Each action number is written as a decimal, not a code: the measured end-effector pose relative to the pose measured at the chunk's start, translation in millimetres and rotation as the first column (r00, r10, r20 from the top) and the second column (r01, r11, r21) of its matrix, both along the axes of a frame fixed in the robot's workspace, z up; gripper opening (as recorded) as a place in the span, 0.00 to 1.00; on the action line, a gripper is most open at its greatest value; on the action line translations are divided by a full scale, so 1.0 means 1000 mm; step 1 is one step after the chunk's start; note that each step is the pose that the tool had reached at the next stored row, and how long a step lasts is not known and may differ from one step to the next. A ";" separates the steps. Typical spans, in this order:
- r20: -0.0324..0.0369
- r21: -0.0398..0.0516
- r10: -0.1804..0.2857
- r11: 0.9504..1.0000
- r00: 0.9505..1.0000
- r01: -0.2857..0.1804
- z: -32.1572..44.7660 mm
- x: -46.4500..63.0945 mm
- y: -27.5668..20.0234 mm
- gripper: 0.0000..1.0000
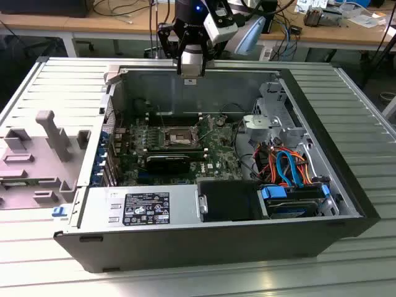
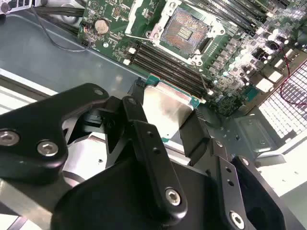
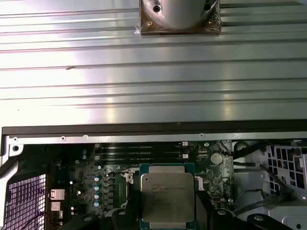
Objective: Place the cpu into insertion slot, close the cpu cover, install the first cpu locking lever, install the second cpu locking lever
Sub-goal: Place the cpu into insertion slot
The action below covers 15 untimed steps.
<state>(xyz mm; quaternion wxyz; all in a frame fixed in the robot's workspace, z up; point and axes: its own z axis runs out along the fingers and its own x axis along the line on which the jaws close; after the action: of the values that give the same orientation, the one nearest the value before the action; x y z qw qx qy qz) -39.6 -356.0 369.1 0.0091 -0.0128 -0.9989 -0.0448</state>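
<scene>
The first step looks to be in hand: the gripper [image 2: 167,115] clamps the cpu [image 3: 168,196] by two opposite edges above the open computer case [image 1: 346,204], well apart from the bare insertion slot [image 2: 184,29], so seating it probably calls for squaring chip to recess
</scene>
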 end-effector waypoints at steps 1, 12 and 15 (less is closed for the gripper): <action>0.000 0.000 0.000 1.000 1.000 0.000 0.0000 0.000 -0.0020 0.54; 0.000 0.000 0.000 1.000 1.000 0.000 -0.0010 0.000 -0.0126 0.54; 0.000 0.000 0.000 1.000 1.000 0.000 -0.0011 0.000 -0.0129 0.54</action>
<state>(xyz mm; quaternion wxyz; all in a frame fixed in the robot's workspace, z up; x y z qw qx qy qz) -39.7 -369.0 367.9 0.0091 -0.0128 -0.9989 -0.0448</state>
